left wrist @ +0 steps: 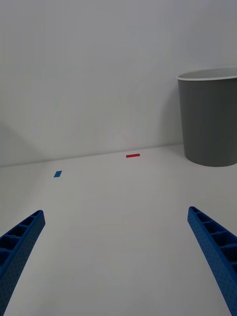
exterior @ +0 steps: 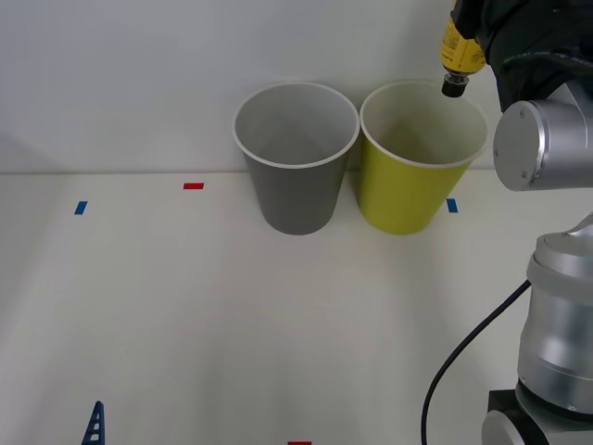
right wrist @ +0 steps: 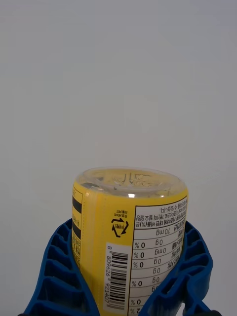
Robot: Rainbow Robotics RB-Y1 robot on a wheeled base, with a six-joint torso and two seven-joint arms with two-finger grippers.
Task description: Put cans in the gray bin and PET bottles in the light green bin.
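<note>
Well above the counter point(exterior: 185, 306), the left pincer point(left wrist: 116, 256) hangs wide open and empty. Farther back, the gray bin point(exterior: 296, 158) touches the light green bin point(exterior: 419, 159). Above the latter's rim, the right pincer point(right wrist: 123, 276) clamps the PET bottle point(exterior: 460, 54), cap down.

Inverted PET bottle point(exterior: 460, 48) above light green bin point(exterior: 408, 190)

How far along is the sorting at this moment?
Nothing looks binned yet: what shows of the inside of the gray bin and the light green bin is bare. In hand: the right pincer holds the PET bottle cap-down above the light green bin's rim. Left: releasing it. The left pincer waits open, well above the table.
</note>
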